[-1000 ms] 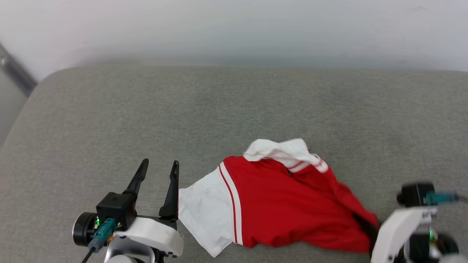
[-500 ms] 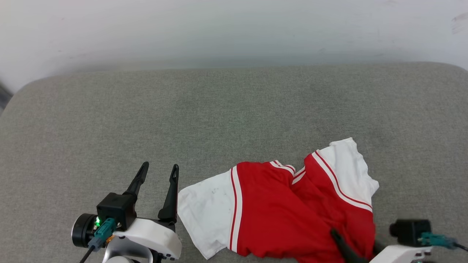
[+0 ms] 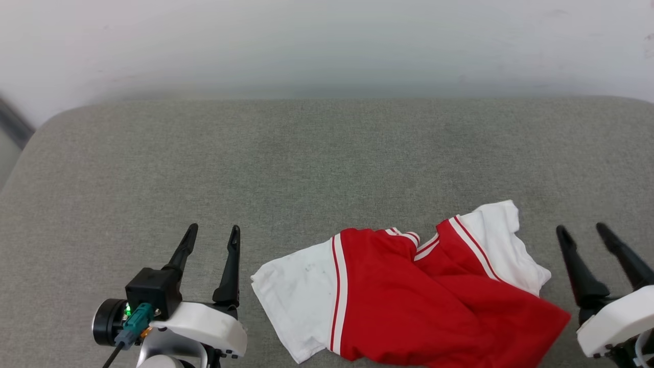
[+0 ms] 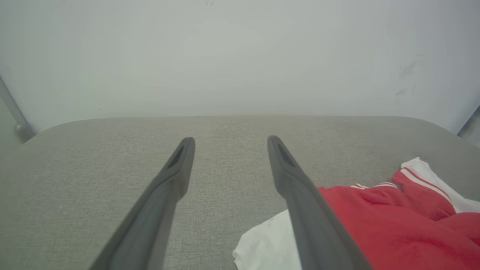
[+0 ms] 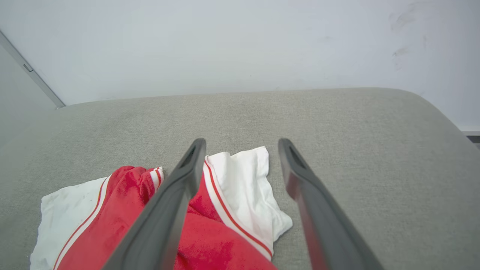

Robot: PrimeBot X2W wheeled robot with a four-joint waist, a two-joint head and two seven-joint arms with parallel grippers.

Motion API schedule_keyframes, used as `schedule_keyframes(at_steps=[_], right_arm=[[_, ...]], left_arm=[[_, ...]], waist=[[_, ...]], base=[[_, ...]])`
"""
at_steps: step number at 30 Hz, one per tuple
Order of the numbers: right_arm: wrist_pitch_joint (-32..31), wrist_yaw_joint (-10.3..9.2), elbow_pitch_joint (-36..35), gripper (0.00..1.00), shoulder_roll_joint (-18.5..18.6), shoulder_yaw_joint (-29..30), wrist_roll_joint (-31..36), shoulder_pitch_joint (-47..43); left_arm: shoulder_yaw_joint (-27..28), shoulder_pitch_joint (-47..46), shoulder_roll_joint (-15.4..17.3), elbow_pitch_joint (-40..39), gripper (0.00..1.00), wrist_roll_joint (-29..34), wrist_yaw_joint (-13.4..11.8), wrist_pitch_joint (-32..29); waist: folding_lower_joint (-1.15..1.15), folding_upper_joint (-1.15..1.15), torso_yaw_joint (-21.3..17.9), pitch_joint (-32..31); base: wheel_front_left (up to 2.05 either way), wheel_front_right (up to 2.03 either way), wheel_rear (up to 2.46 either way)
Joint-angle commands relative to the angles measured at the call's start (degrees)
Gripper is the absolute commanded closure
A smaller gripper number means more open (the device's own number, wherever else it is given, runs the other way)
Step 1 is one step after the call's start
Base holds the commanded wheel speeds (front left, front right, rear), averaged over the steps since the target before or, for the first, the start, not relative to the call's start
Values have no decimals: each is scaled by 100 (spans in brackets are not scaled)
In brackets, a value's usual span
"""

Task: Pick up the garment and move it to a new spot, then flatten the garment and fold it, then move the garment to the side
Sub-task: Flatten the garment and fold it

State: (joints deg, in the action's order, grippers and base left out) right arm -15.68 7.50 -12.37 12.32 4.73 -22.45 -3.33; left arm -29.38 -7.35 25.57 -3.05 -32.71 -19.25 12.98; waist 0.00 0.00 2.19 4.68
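Beside the garment [image 3: 409, 301], left pincer [image 3: 214, 228] and right pincer [image 3: 581, 228] point forward, spread.

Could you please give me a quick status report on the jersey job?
Status: left tool open, empty; right tool open, empty. Between them, red-and-white jersey crumpled on grey cushion, not yet folded. No obstruction seen.

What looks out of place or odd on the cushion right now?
The garment lies rumpled, not flat: its red body is creased and bunched around the striped trim, and the right white sleeve sticks up askew. The left white sleeve carries faint grey smudges. The left gripper and right gripper stand open, holding nothing.
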Motion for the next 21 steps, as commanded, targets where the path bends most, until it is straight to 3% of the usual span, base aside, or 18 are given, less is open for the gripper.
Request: schedule_keyframes(at_steps=[1, 7, 11, 14, 21], right_arm=[[66, -2, -64, 0, 60, 54, 93, 109], [-42, -2, -110, 0, 154, 57, 314, 175], [-97, -2, -95, 0, 114, -51, 376, 218], [-118, -2, -63, 0, 88, -125, 377, 254], [-86, -2, 12, 0, 87, -355, 421, 456]], left_arm=[[37, 6, 18, 21, 0, -16, -25, 44], [124, 54, 75, 53, 0, -67, -132, -63], [40, -149, 236, 94, 0, -88, -123, -570], [-76, -442, 423, 124, 0, -157, 45, -1157], [-644, -1195, 880, 308, 0, -317, 779, -2856]], waist=[[0, 0, 33, -31], [0, 0, 43, -88], [0, 0, 20, -14], [0, 0, -15, 96], [0, 0, -242, 375]], base=[[0, 0, 0], [0, 0, 0], [0, 0, 0], [0, 0, 0], [0, 0, 0]])
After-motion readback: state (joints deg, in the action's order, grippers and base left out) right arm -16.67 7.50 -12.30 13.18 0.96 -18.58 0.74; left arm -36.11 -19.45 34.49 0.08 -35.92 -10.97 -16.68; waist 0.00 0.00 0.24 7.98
